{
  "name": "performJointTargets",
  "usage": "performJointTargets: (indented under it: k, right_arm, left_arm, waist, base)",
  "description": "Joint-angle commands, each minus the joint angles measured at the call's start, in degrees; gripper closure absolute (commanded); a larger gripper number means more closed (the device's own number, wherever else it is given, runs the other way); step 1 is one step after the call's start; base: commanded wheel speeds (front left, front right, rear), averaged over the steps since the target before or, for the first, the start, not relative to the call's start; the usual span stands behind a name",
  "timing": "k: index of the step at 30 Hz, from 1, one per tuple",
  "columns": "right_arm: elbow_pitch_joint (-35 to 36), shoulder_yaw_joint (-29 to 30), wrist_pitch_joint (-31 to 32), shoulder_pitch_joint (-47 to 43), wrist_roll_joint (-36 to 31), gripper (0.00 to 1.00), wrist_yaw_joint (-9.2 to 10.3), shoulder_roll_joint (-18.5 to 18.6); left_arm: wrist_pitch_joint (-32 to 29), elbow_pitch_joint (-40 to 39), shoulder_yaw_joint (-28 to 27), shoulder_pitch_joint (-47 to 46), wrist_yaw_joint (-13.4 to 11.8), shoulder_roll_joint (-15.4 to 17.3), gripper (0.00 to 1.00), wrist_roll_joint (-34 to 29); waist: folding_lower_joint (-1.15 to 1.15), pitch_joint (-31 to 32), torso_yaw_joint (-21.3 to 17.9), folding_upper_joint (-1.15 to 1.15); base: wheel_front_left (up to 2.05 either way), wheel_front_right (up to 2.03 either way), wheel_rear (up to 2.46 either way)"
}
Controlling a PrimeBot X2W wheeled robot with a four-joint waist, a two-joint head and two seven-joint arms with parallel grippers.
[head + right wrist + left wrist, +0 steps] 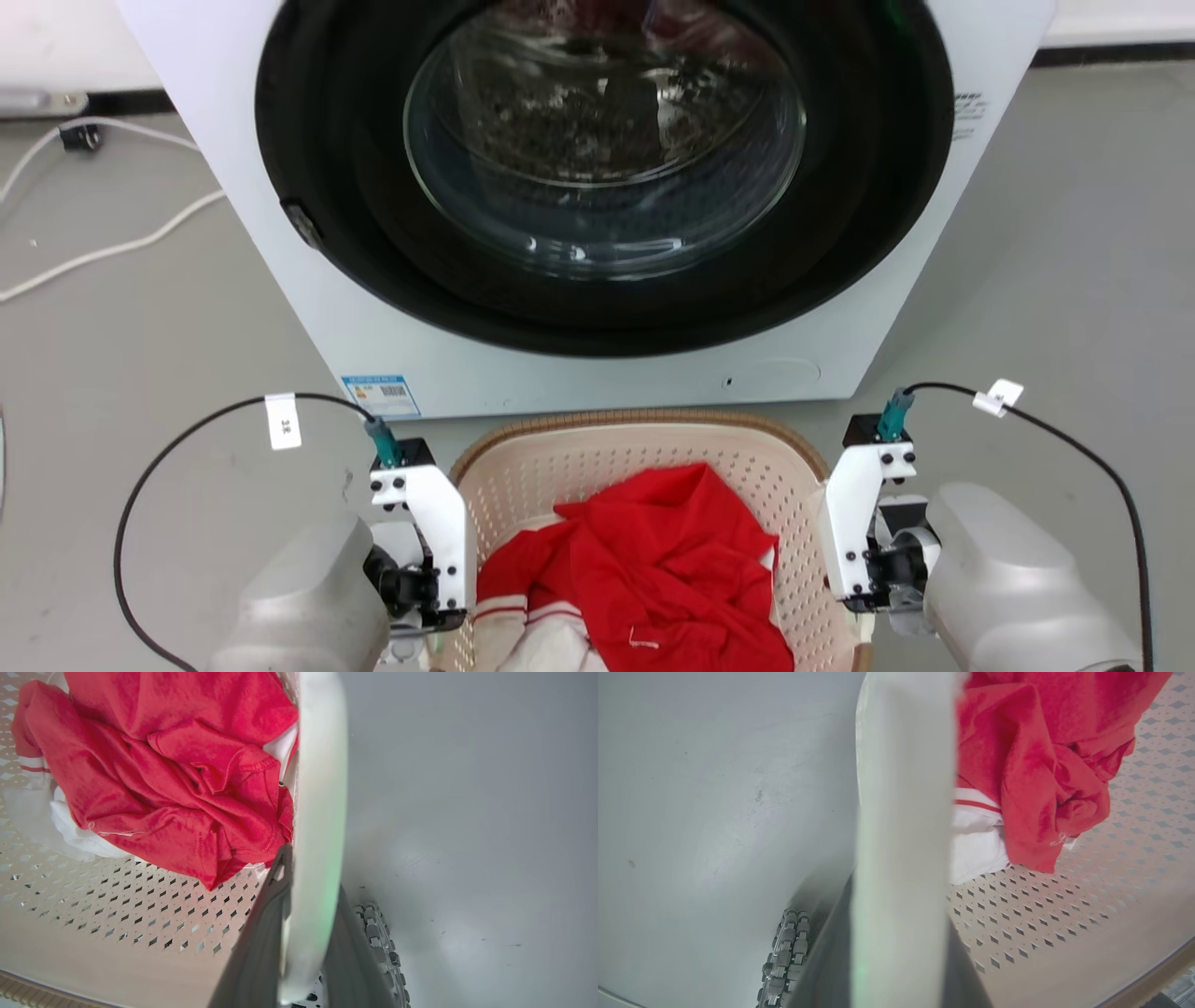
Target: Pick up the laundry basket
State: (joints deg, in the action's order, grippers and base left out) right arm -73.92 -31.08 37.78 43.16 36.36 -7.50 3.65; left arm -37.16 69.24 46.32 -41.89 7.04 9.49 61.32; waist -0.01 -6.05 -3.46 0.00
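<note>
Cream-beige perforated plastic: the laundry basket stands at 6 o'clock of the washer, close to it. A red garment is heaped inside over white cloth.

The left hand is at the basket's 9 o'clock and the right hand at its 3 o'clock. In the left wrist view, dark fingers lie against both faces of the white left handle, pinching it. The right wrist view shows the same condition on the right handle.

Whether the basket's base is clear of the floor cannot be determined.

Assessment: the grasp appears complete and the lift is the step in hand. The next move calls for both arms to rise together at an even rate. The rim should stay level so the load does not slide, and the basket should draw slightly toward 6 o'clock to stay off the washer.
</note>
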Motion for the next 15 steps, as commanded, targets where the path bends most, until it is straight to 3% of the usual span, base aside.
performJointTargets:
  k: [1, 15]
  right_arm:
    - [0.2, -0.2, 0.4, -1.0, 0.0, 1.00, 0.02, 0.1]
    - [0.1, 1.5, 7.5, -0.9, -1.2, 1.00, 0.02, 0.7]
  left_arm:
    - [-0.3, -0.4, 0.2, 0.6, 0.8, -0.9, 1.00, 0.5]
    - [-2.1, -0.3, 0.9, 2.7, 0.8, -1.0, 1.00, 2.7]
  waist:
    - [0.01, 1.7, -0.1, 0.00]
    - [0.01, 6.9, -0.4, 0.00]
  base:
    - [0.00, 0.00, 0.00]
    - [0.00, 0.00, 0.00]
